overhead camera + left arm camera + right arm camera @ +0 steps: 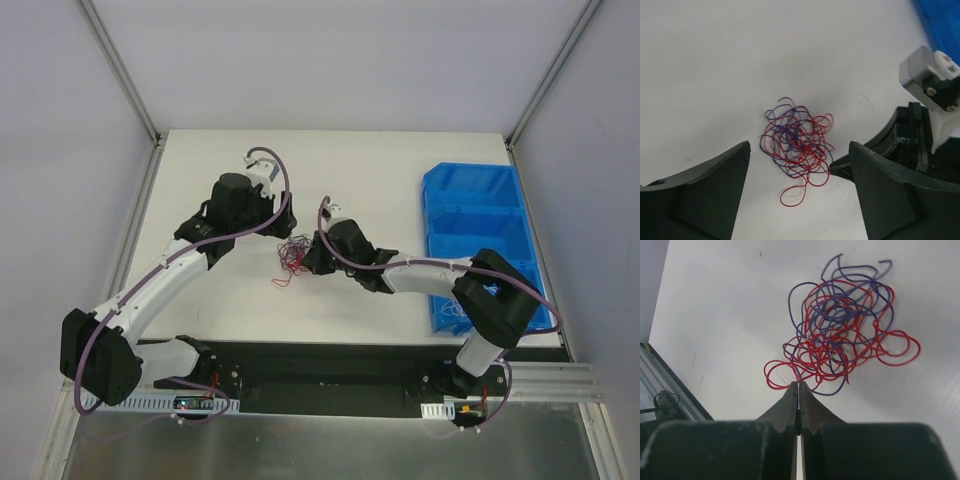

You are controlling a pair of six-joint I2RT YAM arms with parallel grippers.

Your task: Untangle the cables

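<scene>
White table [390,170], cables [292,255], grey walls [330,60]

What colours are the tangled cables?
The cables are red and purple-blue; right wrist view shows it best.

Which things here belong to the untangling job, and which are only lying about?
Belong: red and purple cables, tangled in one clump; right gripper, shut on a red strand; left gripper, open above it.
Lying about: blue bins, off to the right.

White table [380,170], small red and purple clump of cables [293,257] near its middle (loosely knotted), blue bins [470,205] at right edge
</scene>
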